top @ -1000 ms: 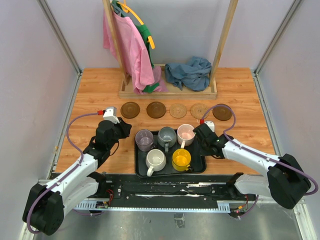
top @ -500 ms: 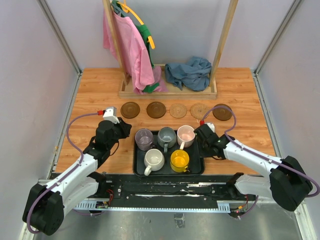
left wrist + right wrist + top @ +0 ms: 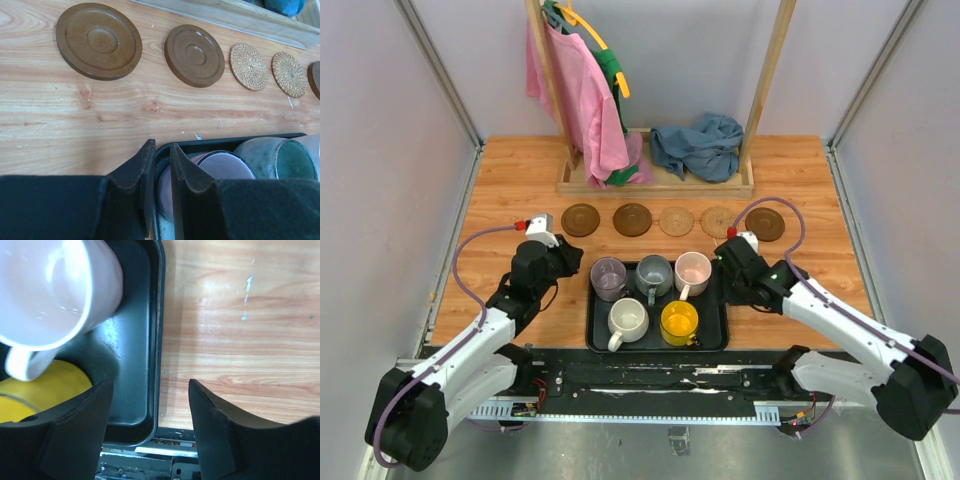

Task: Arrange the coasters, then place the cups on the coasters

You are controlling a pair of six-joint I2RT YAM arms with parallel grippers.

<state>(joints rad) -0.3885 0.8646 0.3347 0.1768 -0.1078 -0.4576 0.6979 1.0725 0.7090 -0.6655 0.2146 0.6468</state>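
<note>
Five coasters lie in a row behind the tray: dark brown point(image 3: 581, 219) point(image 3: 632, 219), tan woven point(image 3: 676, 220) point(image 3: 718, 219), dark brown point(image 3: 764, 224). The black tray point(image 3: 715, 336) holds the cups: purple point(image 3: 609, 278), grey-blue point(image 3: 654, 274), pink point(image 3: 693, 268), cream point(image 3: 628, 318), yellow point(image 3: 679, 321). My left gripper point(image 3: 572, 265) point(image 3: 160, 147) hovers nearly shut above the table, just left of the tray, holding nothing. My right gripper point(image 3: 732, 275) point(image 3: 150, 385) stands open above the tray's right rim point(image 3: 135, 340), near the pink cup point(image 3: 50, 290) and yellow cup point(image 3: 40, 390).
A wooden clothes rack base point(image 3: 655, 185) stands behind the coasters, with pink and green garments point(image 3: 575, 100) hanging on it and a blue cloth point(image 3: 698, 145) heaped on it. Grey walls close both sides. The table's metal front rail point(image 3: 660, 375) runs just below the tray.
The tray slid slightly to the left and towards the front. My right gripper opened, let go of the tray's right rim and rose a little. The left gripper stayed still.
</note>
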